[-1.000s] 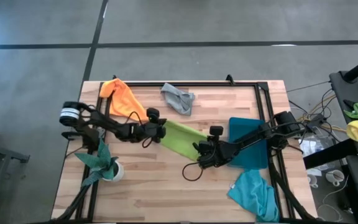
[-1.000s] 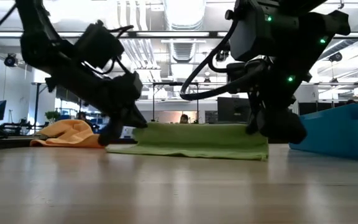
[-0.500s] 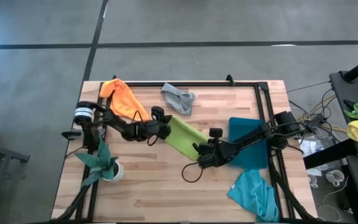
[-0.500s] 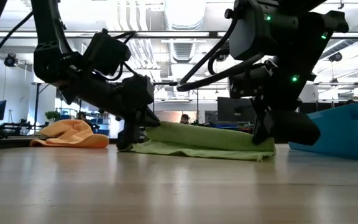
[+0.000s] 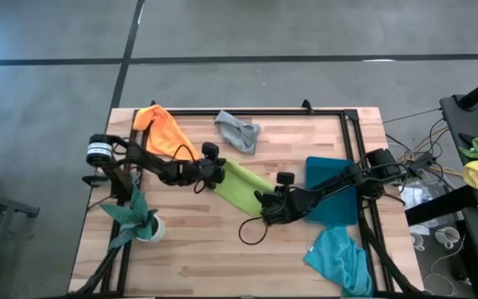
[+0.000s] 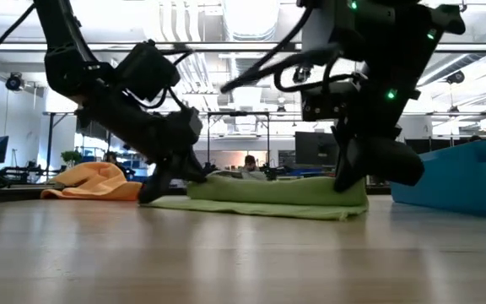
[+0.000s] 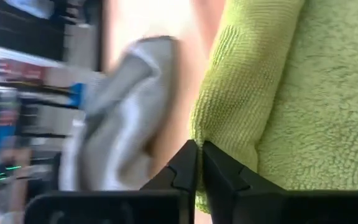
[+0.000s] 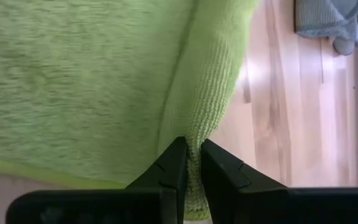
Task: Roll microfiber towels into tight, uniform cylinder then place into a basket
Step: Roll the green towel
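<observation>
Risk: both grippers pinch thin edge folds of lime green microfiber towel (image 5: 243, 186) at table centre, left gripper (image 5: 219, 171), right gripper (image 5: 265, 204); weak bite could slip, roll goes loose/uneven

The towel (image 5: 243, 187) lies on the desk (image 5: 206, 249) between the left claw (image 5: 219, 173) and right claw (image 5: 264, 205).
</observation>
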`<state>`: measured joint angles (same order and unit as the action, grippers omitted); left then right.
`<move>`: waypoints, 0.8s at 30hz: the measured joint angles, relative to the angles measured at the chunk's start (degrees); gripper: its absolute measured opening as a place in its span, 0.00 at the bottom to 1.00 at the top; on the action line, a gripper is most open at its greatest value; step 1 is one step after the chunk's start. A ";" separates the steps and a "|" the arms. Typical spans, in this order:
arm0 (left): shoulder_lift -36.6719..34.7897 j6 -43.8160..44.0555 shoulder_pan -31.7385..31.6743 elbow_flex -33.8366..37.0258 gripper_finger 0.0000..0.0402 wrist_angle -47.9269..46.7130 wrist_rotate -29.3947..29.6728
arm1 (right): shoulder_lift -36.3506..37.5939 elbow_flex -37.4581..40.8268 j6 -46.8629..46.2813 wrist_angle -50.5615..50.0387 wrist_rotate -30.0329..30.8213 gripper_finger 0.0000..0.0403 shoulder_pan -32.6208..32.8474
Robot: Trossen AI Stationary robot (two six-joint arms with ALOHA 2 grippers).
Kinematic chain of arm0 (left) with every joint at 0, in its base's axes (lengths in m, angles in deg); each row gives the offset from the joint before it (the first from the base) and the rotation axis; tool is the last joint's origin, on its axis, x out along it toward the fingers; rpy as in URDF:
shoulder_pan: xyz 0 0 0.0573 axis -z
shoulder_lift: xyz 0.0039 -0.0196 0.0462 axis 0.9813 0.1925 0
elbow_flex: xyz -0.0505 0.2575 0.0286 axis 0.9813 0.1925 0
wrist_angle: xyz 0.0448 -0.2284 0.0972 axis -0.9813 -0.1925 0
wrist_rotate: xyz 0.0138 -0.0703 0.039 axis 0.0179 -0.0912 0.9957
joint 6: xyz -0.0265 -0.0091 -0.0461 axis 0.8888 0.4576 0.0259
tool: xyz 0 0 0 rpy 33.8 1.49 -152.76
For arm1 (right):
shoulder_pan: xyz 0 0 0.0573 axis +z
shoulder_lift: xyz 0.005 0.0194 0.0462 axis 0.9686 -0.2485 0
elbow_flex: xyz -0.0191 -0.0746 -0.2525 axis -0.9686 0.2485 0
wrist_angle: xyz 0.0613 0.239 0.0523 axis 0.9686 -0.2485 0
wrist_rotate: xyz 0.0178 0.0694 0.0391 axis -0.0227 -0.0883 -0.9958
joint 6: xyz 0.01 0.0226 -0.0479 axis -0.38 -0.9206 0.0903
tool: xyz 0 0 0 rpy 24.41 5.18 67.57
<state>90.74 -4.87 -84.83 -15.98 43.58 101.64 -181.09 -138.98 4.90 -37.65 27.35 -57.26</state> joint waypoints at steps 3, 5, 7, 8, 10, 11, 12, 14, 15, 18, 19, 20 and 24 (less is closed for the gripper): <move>-3.08 3.79 -1.37 -0.55 0.08 -8.04 -5.44 | 0.02 -0.89 -0.75 0.11 -0.93 0.10 0.00; -4.43 4.94 -2.27 -1.30 0.11 -11.45 -8.23 | 0.02 -1.23 -1.28 0.13 -2.00 0.10 0.00; -5.36 5.71 -2.88 -2.07 0.15 -13.30 -9.48 | 0.02 -1.30 -1.99 0.14 -3.01 0.10 0.00; -5.53 5.82 -3.03 -2.26 0.17 -14.09 -9.61 | 0.02 -1.30 -2.26 0.25 -3.68 0.10 0.00; -5.71 5.84 -3.09 -2.31 0.20 -15.01 -9.67 | 0.02 -1.30 -2.31 1.14 -5.38 0.10 0.00; -5.82 5.84 -3.07 -2.47 0.21 -15.01 -9.77 | 0.02 -1.30 -2.33 1.65 -5.88 0.10 0.00; -6.06 5.84 -3.07 -2.63 0.22 -15.18 -9.89 | 0.02 -1.30 -2.33 2.07 -6.45 0.10 0.02; -6.45 5.84 -3.04 -2.95 0.24 -16.28 -10.14 | 0.02 -1.32 -2.49 3.23 -7.91 0.10 0.02; -6.59 5.78 -3.00 -2.99 0.24 -17.28 -10.68 | 0.03 -1.32 -2.53 3.63 -8.75 0.10 0.02; -7.06 5.46 -3.00 -2.96 0.24 -19.66 -12.55 | 0.07 -1.35 -2.73 4.44 -10.87 0.10 0.02; -7.18 5.47 -2.98 -2.99 0.24 -20.17 -12.75 | 0.07 -1.35 -2.74 4.34 -11.60 0.10 0.02; -7.35 5.47 -2.97 -3.01 0.24 -20.92 -12.87 | 0.07 -1.35 -2.77 4.36 -11.85 0.10 0.02; -8.40 5.59 -2.74 -3.01 0.24 -23.78 -12.90 | 0.09 -1.35 -2.77 4.50 -13.65 0.10 0.00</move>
<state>82.34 0.71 -87.57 -18.99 19.80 88.73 -181.00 -140.33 2.13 -33.15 13.70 -57.26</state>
